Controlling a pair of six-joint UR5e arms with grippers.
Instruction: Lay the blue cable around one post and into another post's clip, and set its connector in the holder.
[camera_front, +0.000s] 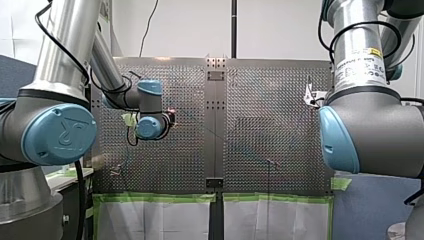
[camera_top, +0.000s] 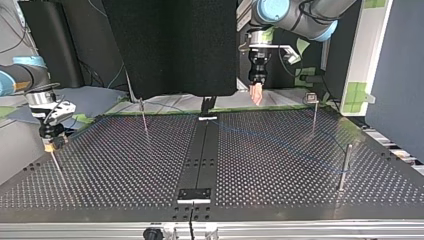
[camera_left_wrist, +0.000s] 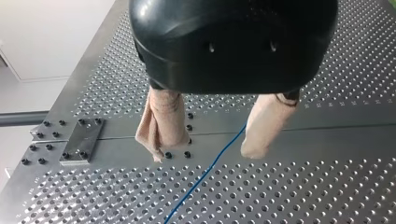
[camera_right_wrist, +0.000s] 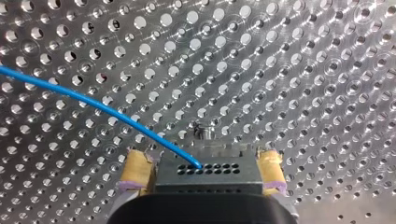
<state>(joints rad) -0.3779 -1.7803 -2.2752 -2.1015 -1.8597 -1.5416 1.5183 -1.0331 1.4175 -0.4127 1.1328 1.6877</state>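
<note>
My right pincer clamps the connector, blue cable trailing from it.

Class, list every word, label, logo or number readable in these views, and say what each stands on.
"UR" (embossed logo, faint): round blue joint cap of my left arm.
White label with yellow patch on my right arm's silver tube: print too small to read.
Top and wrist views: no text, not even on the black perforated connector between my right gripper's jaws.
</note>
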